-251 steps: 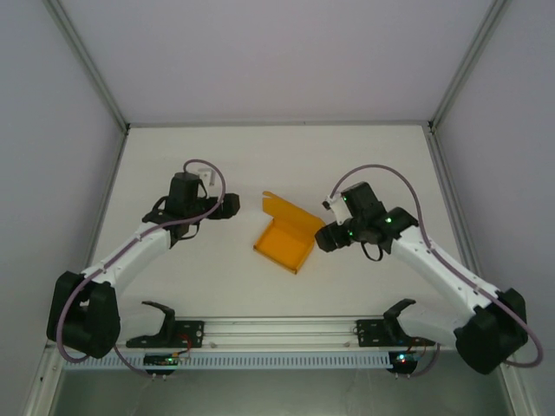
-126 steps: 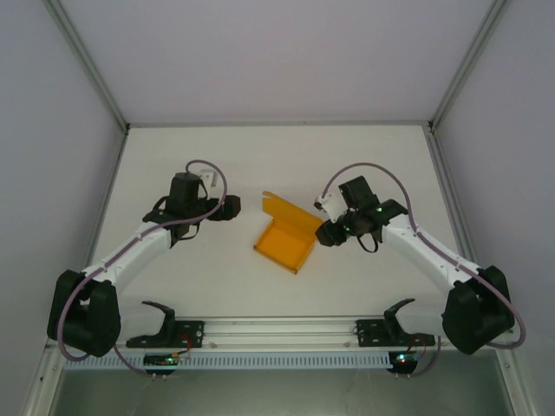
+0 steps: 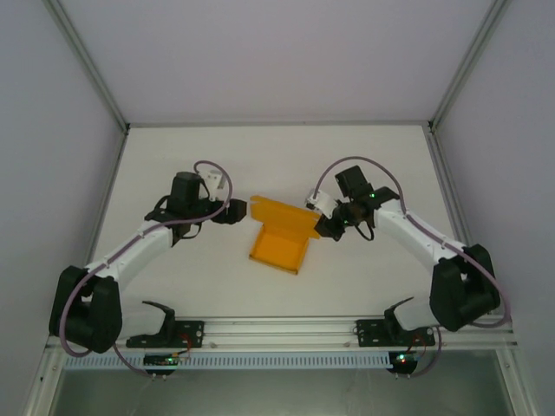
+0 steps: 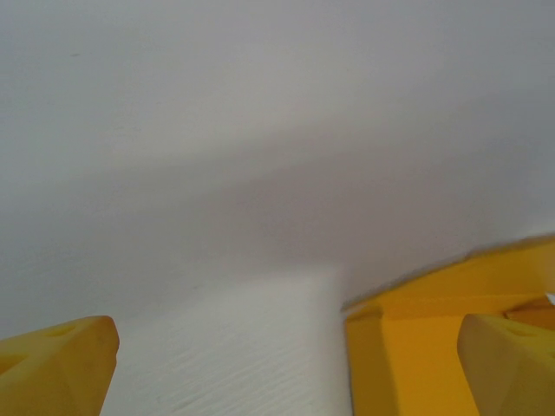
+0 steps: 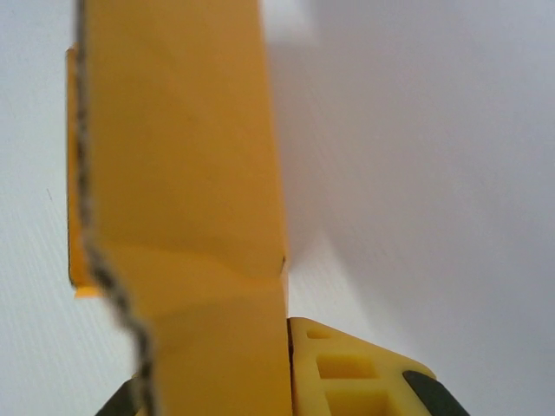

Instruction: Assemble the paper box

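The paper box [image 3: 276, 249] is orange-yellow card, a shallow open tray lying mid-table with its lid flap [image 3: 282, 214] standing along the far side. My right gripper [image 3: 322, 227] is shut on the right end of that flap. In the right wrist view the card [image 5: 186, 191] runs up from between the fingers, pressed against the yellow right finger [image 5: 347, 374]. My left gripper [image 3: 237, 211] is open at the flap's left end. In the left wrist view a box corner [image 4: 408, 342] lies just inside the right finger [image 4: 507, 364], and the left finger [image 4: 56, 368] stands well apart.
The white table [image 3: 173, 156] is framed by metal posts and grey walls. An aluminium rail [image 3: 277, 331] with both arm bases runs along the near edge. Open table surface lies beyond and to either side of the box.
The right gripper has swung left and farther back, turning and shifting the box left, with the flap now more upright. The left gripper has edged right to the flap's left end.
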Robot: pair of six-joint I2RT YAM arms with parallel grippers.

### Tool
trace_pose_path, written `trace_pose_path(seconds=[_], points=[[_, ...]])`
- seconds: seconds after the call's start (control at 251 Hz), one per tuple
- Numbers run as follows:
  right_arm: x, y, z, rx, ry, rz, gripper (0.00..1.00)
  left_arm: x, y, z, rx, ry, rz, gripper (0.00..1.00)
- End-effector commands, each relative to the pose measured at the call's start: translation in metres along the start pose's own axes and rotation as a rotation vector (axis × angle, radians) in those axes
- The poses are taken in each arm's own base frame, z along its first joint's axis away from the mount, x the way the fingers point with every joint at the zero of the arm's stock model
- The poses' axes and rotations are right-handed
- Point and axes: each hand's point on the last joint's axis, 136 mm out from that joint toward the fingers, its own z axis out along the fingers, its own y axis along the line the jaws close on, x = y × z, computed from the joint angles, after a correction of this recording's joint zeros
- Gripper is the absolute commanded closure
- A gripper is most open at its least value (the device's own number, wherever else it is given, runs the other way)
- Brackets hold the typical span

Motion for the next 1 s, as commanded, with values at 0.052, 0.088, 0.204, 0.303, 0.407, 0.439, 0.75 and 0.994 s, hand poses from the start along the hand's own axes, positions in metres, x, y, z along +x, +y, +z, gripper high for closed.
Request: trace_pose_path(seconds=[0.052,0.088,0.204,0.303,0.407,0.439,0.75,0.994], points=[[-0.022,-0.005,-0.011,-0.115,-0.010,-0.297,0.94,0.001,-0.043,-0.017,0.219,-0.030,0.183,0.01],[-0.025,-0.007,-0.011,-0.134,-0.005,-0.347,0.94,0.002,-0.047,-0.019,0.229,-0.034,0.209,0.00],[-0.038,-0.022,-0.006,-0.139,0.009,-0.365,0.95,0.003,-0.050,-0.023,0.231,-0.035,0.265,0.00],[-0.042,-0.027,-0.002,-0.151,0.011,-0.379,0.95,0.002,-0.051,-0.023,0.229,-0.023,0.302,0.05],[-0.046,-0.031,0.002,-0.143,0.005,-0.394,0.95,-0.005,-0.051,-0.018,0.226,0.002,0.313,0.19],[-0.047,-0.032,0.003,-0.139,0.004,-0.393,0.95,-0.006,-0.051,-0.016,0.226,0.018,0.313,0.23],[-0.049,-0.039,0.004,-0.124,-0.014,-0.373,0.97,0.007,-0.047,-0.004,0.200,0.107,0.333,0.35],[-0.046,-0.040,0.006,-0.124,-0.011,-0.362,0.97,0.014,-0.048,0.007,0.214,0.148,0.353,0.49]])
